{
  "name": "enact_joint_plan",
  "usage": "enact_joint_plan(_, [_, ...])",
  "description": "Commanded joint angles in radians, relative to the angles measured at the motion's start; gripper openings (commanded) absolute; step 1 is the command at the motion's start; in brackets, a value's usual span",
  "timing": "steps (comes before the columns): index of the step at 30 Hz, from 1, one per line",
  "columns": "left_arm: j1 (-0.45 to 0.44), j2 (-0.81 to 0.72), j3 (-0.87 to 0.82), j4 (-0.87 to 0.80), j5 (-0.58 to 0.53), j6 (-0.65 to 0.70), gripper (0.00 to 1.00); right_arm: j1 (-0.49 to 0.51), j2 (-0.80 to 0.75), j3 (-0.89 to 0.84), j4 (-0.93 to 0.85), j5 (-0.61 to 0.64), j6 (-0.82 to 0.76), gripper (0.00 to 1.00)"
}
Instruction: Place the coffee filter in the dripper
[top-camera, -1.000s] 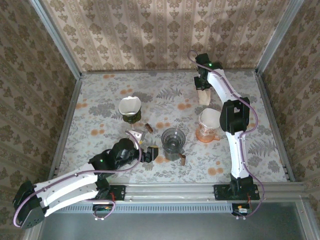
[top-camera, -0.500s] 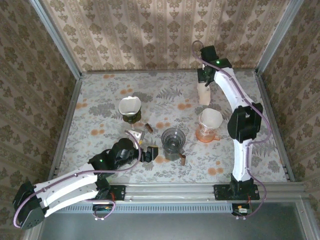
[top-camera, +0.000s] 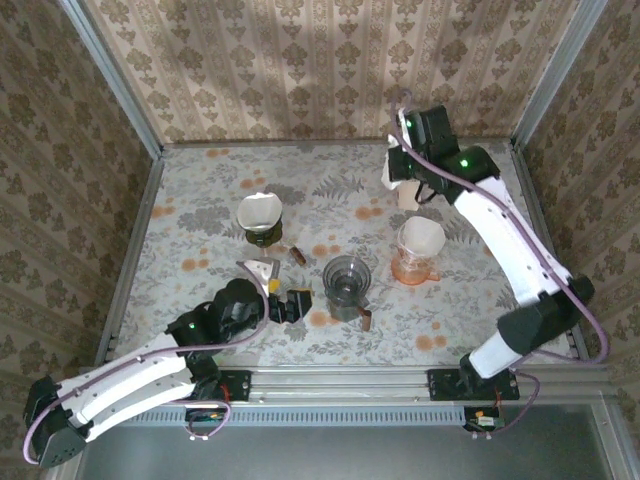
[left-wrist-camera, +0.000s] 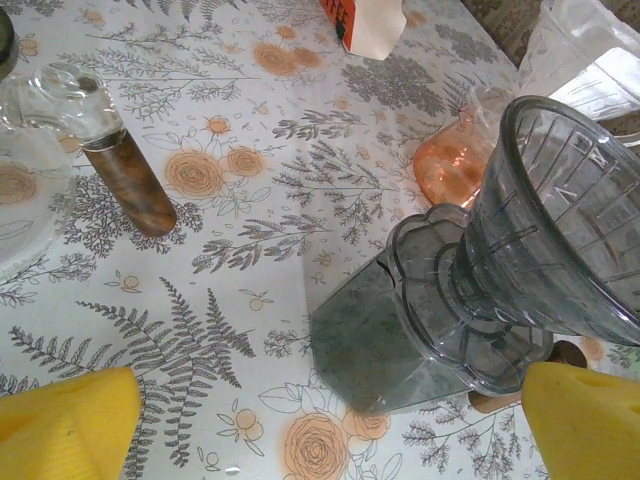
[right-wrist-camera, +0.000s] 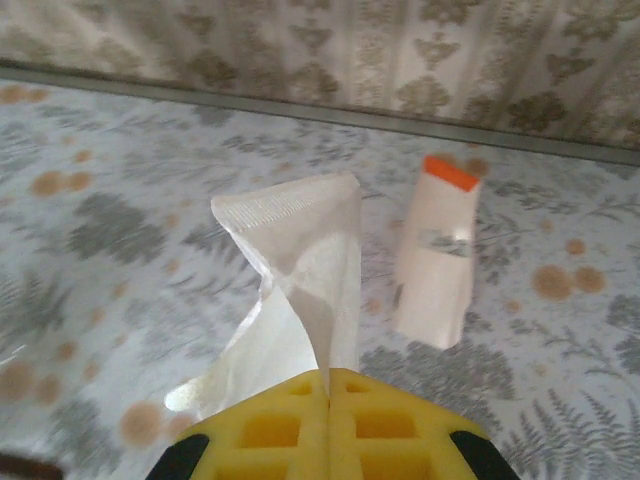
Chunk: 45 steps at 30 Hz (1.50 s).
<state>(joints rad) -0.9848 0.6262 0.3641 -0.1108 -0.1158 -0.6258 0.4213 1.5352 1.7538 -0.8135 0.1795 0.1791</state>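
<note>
A white paper coffee filter (right-wrist-camera: 300, 270) hangs pinched between the yellow pads of my right gripper (right-wrist-camera: 329, 375), which is shut on it. In the top view that gripper (top-camera: 396, 172) is raised at the back of the table, with the filter (top-camera: 388, 176) beside the standing filter pack (top-camera: 408, 194). The smoky grey dripper (top-camera: 347, 279) sits on its dark base mid-table, with nothing inside. My left gripper (top-camera: 287, 303) is open just left of it. In the left wrist view the dripper (left-wrist-camera: 545, 230) tilts across the right, between the yellow fingertips (left-wrist-camera: 65, 425).
An orange glass dripper (top-camera: 416, 250) with a white filter stands right of the grey one. A dark dripper (top-camera: 260, 218) holding a filter stands at the left. A glass piece with a wooden handle (left-wrist-camera: 130, 185) lies near the left gripper. The filter pack (right-wrist-camera: 435, 260) stands by the back wall.
The right arm has swung outward and turned its wrist, carrying the filter a little left of and away from the pack. The left arm has shifted slightly left and stays open.
</note>
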Motion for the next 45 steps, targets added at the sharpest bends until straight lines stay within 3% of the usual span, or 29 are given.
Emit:
enact_joint_plan(1, [0.011,-0.029,0.029,-0.039,-0.008,-0.028,1.00,0.069,-0.106,-0.053,-0.100,-0.082,0.054,0.00])
enact_joint_plan(6, [0.016,-0.081,0.023,-0.040,-0.024,0.003,1.00,0.194,-0.195,-0.059,-0.284,-0.160,0.116,0.00])
enact_joint_plan(13, [0.026,-0.096,0.036,-0.048,-0.011,0.050,1.00,0.354,-0.116,0.047,-0.551,-0.279,0.221,0.00])
enact_joint_plan(24, [0.042,-0.074,0.083,-0.097,0.083,0.092,1.00,0.416,0.032,0.172,-0.797,-0.283,0.297,0.00])
enact_joint_plan(34, [0.065,-0.076,0.099,-0.069,0.157,0.096,1.00,0.417,0.136,0.215,-0.786,-0.225,0.313,0.00])
enact_joint_plan(45, [0.147,0.065,0.169,0.113,0.372,0.062,1.00,0.417,0.192,0.200,-0.740,-0.172,0.298,0.00])
